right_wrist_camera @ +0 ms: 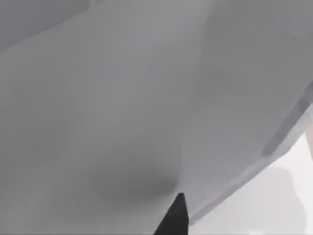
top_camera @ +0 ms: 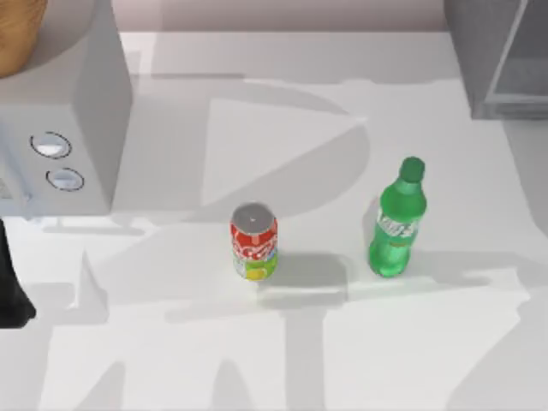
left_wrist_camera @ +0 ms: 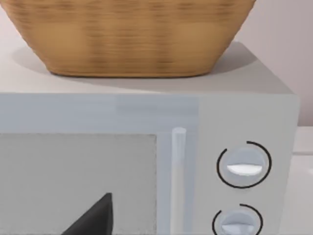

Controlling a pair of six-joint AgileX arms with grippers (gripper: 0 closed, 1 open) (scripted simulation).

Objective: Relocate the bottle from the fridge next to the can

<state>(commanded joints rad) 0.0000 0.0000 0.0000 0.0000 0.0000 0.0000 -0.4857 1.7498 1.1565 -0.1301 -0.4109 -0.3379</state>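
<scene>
Bottle point(top_camera: 398, 221) upright on counter point(top_camera: 342, 360), right of can point(top_camera: 253, 241), apart. Fridge point(top_camera: 501, 56) far right. Left arm point(top_camera: 13, 282) low at left edge; jaws' state: cannot tell.

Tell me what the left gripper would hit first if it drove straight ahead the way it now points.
Most likely the front door of the grey box with two round dials, which faces the left gripper head-on; how far off it stands is unclear.

I see open table point(top_camera: 257, 86) between the can point(top_camera: 253, 242) and the bottle point(top_camera: 397, 219), and bare surface in front, while the dial box point(top_camera: 77, 111) and fridge point(top_camera: 501, 56) block the far corners.
</scene>
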